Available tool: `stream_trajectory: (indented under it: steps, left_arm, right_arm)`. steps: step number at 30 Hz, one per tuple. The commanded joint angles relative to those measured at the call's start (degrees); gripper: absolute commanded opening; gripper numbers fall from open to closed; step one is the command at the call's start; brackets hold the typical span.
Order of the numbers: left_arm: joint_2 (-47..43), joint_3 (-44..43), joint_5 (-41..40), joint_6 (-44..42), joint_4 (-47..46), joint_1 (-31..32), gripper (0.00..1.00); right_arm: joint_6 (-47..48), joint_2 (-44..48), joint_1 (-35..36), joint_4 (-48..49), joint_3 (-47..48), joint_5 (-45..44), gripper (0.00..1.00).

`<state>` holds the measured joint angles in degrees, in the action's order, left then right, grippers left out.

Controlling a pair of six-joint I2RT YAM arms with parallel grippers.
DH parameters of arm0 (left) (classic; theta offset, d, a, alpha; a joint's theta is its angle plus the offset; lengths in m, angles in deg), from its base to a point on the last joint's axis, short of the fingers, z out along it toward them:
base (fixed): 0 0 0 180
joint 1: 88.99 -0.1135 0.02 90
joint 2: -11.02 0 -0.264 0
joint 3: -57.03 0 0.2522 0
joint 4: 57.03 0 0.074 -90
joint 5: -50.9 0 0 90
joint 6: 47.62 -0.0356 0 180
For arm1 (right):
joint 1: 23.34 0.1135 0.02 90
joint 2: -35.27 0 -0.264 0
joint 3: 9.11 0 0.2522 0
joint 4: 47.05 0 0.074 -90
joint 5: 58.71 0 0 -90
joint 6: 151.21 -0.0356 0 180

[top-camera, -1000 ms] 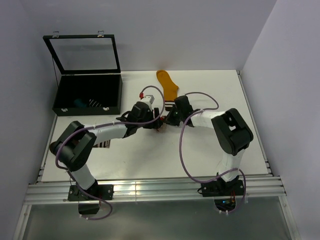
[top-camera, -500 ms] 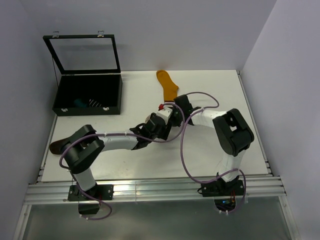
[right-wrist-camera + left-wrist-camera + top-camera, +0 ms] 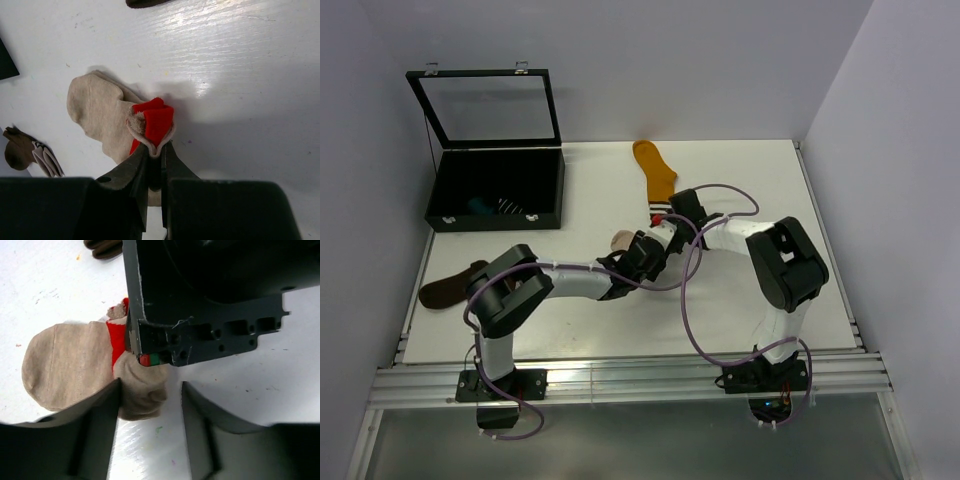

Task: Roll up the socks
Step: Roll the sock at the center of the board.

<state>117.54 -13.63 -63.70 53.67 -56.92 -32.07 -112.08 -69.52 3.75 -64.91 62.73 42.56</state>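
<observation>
The soft beige knit sock [image 3: 97,110] is pinched at its folded red end by the right gripper [image 3: 156,160]. The left gripper [image 3: 150,392] is spread around the sock's rounded lump.

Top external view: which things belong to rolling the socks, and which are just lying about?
In the job: beige sock, pinched at its red end by the right gripper; left gripper, open, part of that sock between its fingers; mustard sock; brown sock.
Lying about: black case, lid open.
</observation>
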Motion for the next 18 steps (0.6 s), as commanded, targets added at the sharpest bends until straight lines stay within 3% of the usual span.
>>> stream_trajectory:
  steps: [1,3,6,7,10,14,18]
  left_arm:
    - [2.11,-3.64,-2.90,-0.74,0.81,0.82,0.51]
    - [3.60,-4.44,-4.31,0.13,1.95,0.99,0.44]
    - [5.10,-5.93,-5.37,0.84,3.89,0.99,0.26]
    - [5.28,-6.37,-5.72,1.01,4.24,0.99,0.16]
    - [4.93,-6.12,-6.34,1.63,4.68,0.99,0.01]
    - [2.82,-5.06,-3.28,3.38,4.86,0.38,0.01]
    - [0.62,-3.92,4.81,8.03,5.47,-2.87,0.00]
  right_arm:
    - [0.69,1.08,-0.37,-2.23,1.42,-0.11,0.00]
    - [0.77,0.99,-0.37,-2.14,1.42,-0.02,0.00]
    - [0.77,1.26,-0.37,-2.14,1.24,0.07,0.00]
    - [0.77,1.34,-0.46,-2.06,1.24,0.24,0.00]
    - [0.43,1.87,-0.81,-1.35,0.72,0.86,0.00]
    - [-0.72,4.33,-1.86,6.52,-2.62,3.93,0.05]
    - [-1.25,8.80,-2.57,12.35,-6.92,4.21,0.32]
